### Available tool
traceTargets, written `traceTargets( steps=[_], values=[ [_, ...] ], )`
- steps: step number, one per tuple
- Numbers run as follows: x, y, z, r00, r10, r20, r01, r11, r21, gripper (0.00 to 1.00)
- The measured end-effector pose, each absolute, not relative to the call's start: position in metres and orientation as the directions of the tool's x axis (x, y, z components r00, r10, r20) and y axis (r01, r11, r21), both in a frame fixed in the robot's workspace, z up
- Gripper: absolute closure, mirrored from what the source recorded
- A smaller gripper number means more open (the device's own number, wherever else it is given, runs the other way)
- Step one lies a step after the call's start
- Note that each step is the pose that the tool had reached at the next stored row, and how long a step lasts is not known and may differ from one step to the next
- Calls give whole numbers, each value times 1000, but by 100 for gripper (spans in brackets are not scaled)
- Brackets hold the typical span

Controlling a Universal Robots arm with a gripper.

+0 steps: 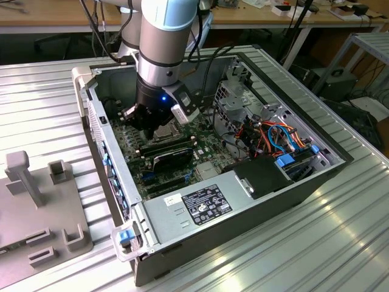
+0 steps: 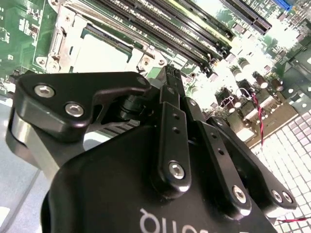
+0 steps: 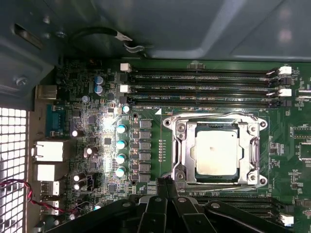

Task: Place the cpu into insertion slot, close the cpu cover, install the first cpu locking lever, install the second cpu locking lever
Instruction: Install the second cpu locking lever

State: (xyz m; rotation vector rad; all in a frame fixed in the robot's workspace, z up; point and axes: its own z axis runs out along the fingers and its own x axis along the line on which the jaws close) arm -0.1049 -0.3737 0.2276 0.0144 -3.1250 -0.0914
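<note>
The cpu (image 3: 216,153) lies flat, seated in insertion slot (image 3: 182,151).

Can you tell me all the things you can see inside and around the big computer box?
computer case: one, grey metal, lying open on the ribbed metal table.
motherboard: one, green, on the floor of the case.
cpu: one, silver-grey, seated in the insertion slot.
cpu cover: one, silvery frame, down around the chip.
memory slots: several, long and black, beside the socket.
cables: a bundle, orange, red and blue, at the exterior view's right of the case.
grey fixture block: one, on the table at the exterior view's left.
gripper: one, black, fingertips together, just beside the socket.
</note>
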Motion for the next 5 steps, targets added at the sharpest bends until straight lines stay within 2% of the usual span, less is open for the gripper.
traceTargets(
  steps=[5],
  values=[
    [-105,-374,228,-1000,-10,15,-9,998,58,89]
  ],
)
